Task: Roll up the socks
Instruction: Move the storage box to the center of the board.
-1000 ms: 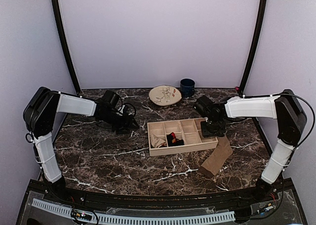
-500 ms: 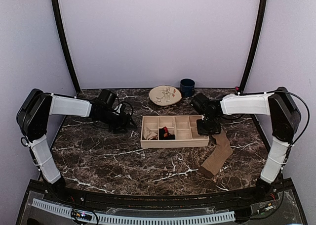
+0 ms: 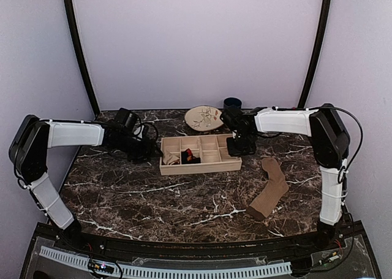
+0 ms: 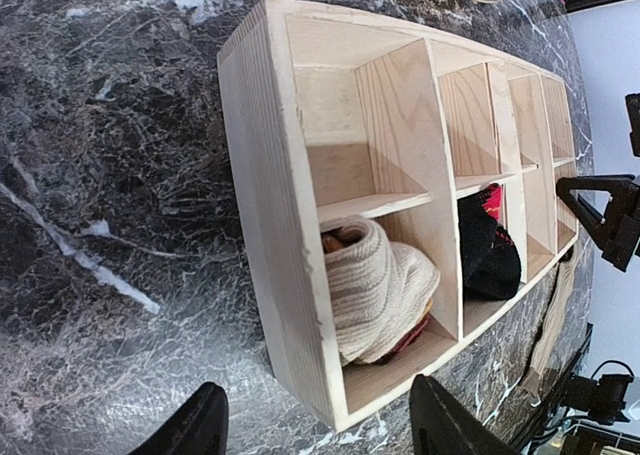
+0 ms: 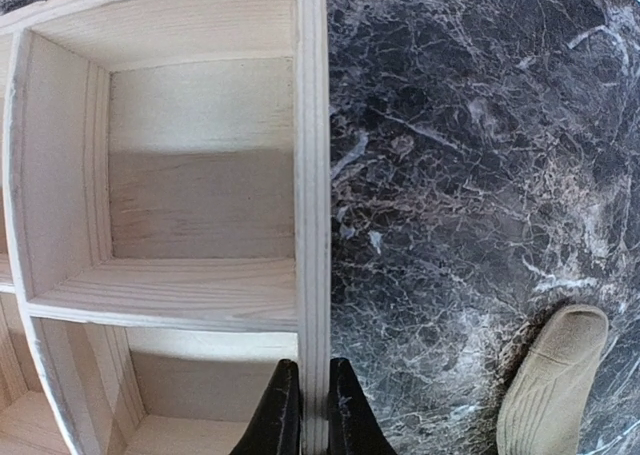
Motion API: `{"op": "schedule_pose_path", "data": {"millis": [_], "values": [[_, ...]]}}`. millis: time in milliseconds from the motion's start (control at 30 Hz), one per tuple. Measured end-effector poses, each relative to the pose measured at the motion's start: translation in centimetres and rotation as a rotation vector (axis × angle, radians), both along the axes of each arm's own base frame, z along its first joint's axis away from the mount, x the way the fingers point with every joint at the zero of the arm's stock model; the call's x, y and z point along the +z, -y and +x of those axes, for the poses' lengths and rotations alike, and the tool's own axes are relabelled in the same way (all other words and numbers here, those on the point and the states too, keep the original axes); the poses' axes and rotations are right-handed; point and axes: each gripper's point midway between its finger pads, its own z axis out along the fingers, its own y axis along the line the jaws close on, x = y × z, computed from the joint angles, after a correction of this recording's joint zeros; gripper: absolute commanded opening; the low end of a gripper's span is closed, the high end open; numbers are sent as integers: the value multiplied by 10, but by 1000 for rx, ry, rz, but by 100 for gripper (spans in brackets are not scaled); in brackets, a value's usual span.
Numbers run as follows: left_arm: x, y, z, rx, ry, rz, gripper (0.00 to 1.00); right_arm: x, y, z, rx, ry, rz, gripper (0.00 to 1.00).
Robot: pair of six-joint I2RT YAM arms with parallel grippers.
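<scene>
The right gripper (image 5: 312,387) is clenched on the thin end wall of the wooden tray (image 3: 202,164), one finger inside and one outside. The left gripper (image 4: 318,435) stands released at the other end of the tray, and as far as I can see it does not touch it. The striped sock (image 4: 378,293) sits rolled in an end compartment, with the black sock (image 4: 488,247) in the next one. The tan sock (image 3: 269,190) lies flat on the marble table (image 3: 153,196), apart from the tray. Behind the tray stand a plate (image 3: 204,117) and a blue mug (image 3: 231,103), which the right arm partly hides.
</scene>
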Motion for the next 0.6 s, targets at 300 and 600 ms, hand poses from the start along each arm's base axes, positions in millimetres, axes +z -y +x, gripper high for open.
{"op": "schedule_pose_path", "data": {"millis": [300,600], "values": [[18,-13,7,41,76,40,65,3,-5,7,36,28,-30,40],[54,-29,21,78,240,105,69,47,-1,14,47,143,-38,89]]}}
